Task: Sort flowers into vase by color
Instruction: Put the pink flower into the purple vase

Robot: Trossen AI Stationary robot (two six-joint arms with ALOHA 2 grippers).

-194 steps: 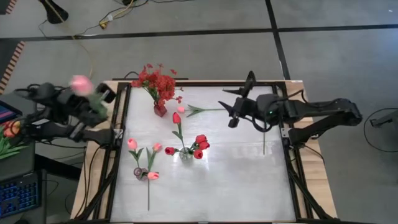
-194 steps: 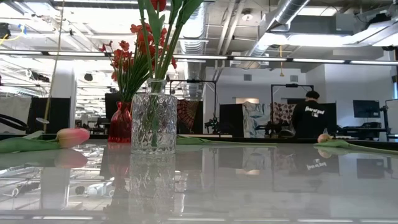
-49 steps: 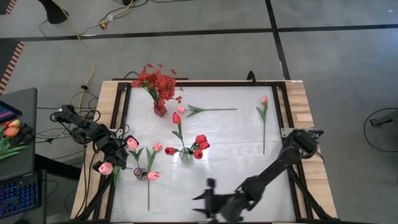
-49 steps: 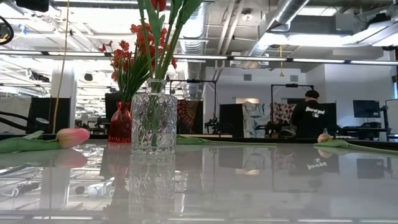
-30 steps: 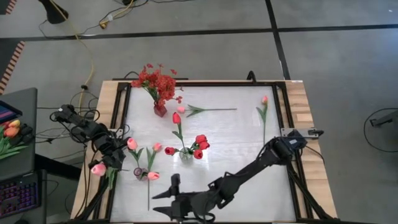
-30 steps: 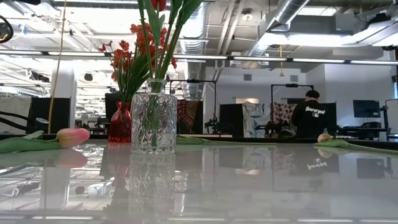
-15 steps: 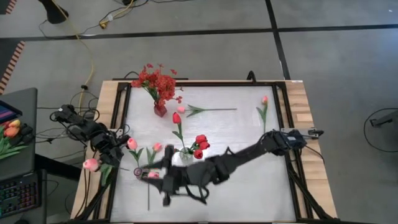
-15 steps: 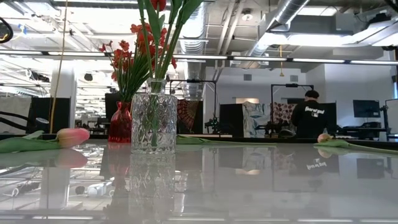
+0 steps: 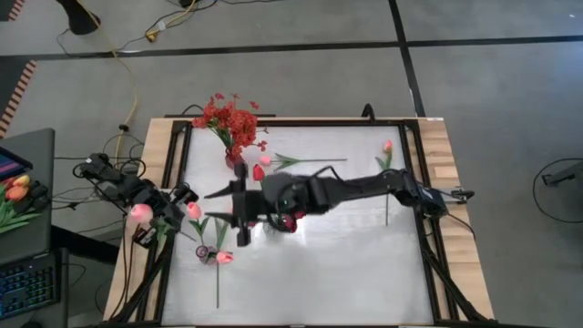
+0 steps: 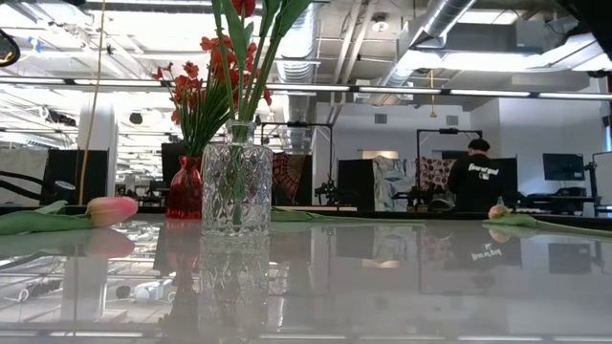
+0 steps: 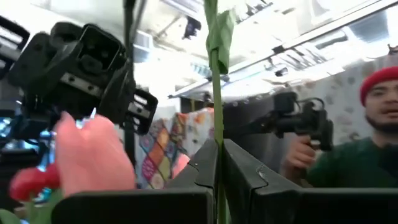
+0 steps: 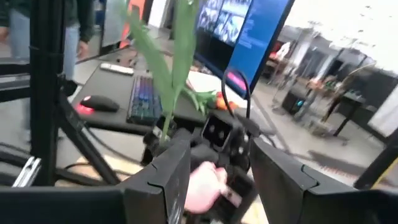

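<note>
My left gripper (image 9: 162, 217) hangs over the table's left edge, shut on a pink tulip whose bud (image 9: 139, 212) shows beside it. The tulip's stem and leaf (image 11: 217, 37) rise above the fingers. My right gripper (image 9: 219, 205) is open and empty. It reaches level across the table above the clear vase of red tulips (image 9: 291, 219) and points at the left gripper (image 12: 224, 143). A red vase with red blossoms (image 9: 232, 128) stands at the far left. A small vase with pink tulips (image 9: 202, 253) stands near the left edge. My left gripper pinches the tulip's thin green stem (image 11: 216, 152) between its two fingers (image 11: 245, 177), which lie across the stem. The stem runs upward out of the hold, and the flower is lifted clear of the table.
Loose flowers lie on the white table: a pink tulip (image 9: 386, 173) at the far right and another (image 9: 301, 162) by the red vase (image 10: 185, 191). The clear vase (image 10: 236, 182) stands mid-table. A desk with a keyboard (image 9: 27, 282) is left of the table. A person (image 11: 373, 124) stands beyond.
My right gripper has swung from the table's near edge up and toward the far left, and now stands over the clear vase facing the left gripper. My left gripper has turned at the wrist, carrying the pink bud toward the far side.
</note>
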